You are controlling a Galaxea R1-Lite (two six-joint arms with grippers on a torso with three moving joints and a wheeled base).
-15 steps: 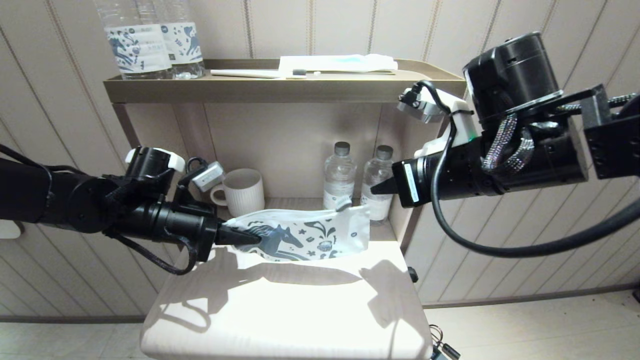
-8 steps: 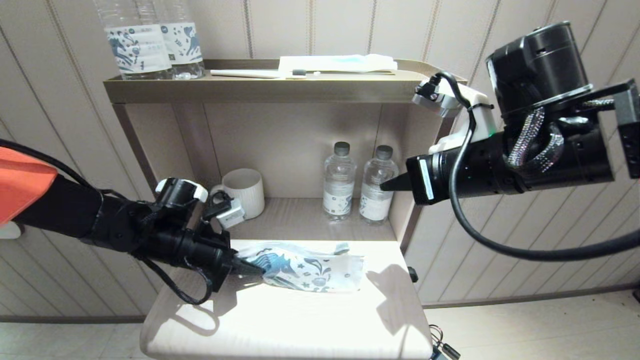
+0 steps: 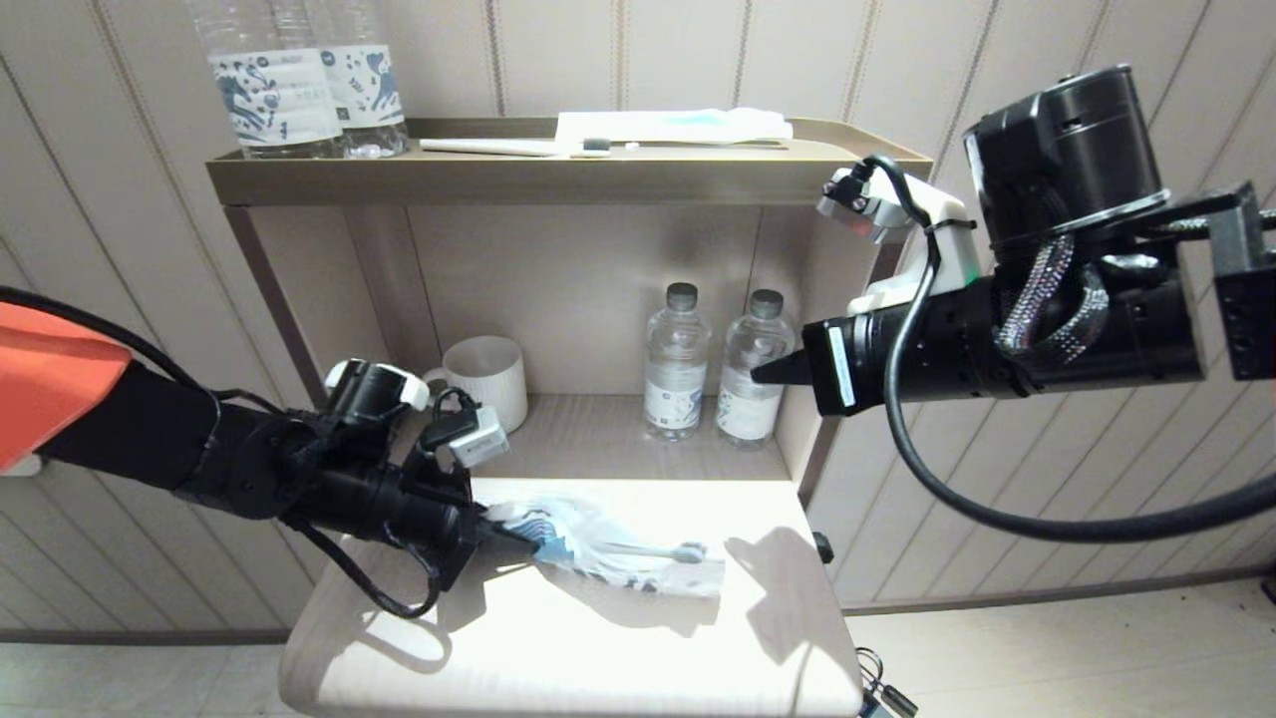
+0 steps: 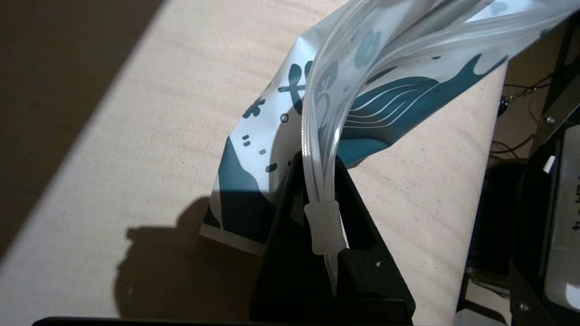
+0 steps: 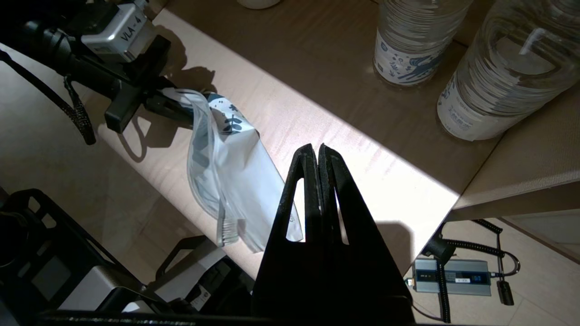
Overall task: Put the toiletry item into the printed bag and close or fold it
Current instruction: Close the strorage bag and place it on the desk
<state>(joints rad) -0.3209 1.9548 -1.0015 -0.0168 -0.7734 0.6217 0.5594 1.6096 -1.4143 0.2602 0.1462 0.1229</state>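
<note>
While the left gripper is pinching one end of the printed bag low over the pale wooden counter, the bag is lying crumpled and partly folded across the counter's sunlit middle. Left jaws are standing fully closed on the bag's zip edge; in the left wrist view the clear ridged zip strip and its small frosted slider are sitting right between the black fingers. Bag's white face is showing dark-blue horse print and small blue motifs, its far end drooping toward the counter's front edge.

Toiletry item is lying along the bag, thin light handle running lengthwise, small bristle head near the bag's far end; from the right wrist view the head is sticking out past the bag's open edge.

Right gripper is hanging well above and apart from the bag, up beside two clear bottles on the lower shelf, jaws pressed together and holding nothing.

White ribbed mug is standing at the shelf's back, behind the left wrist.
</note>
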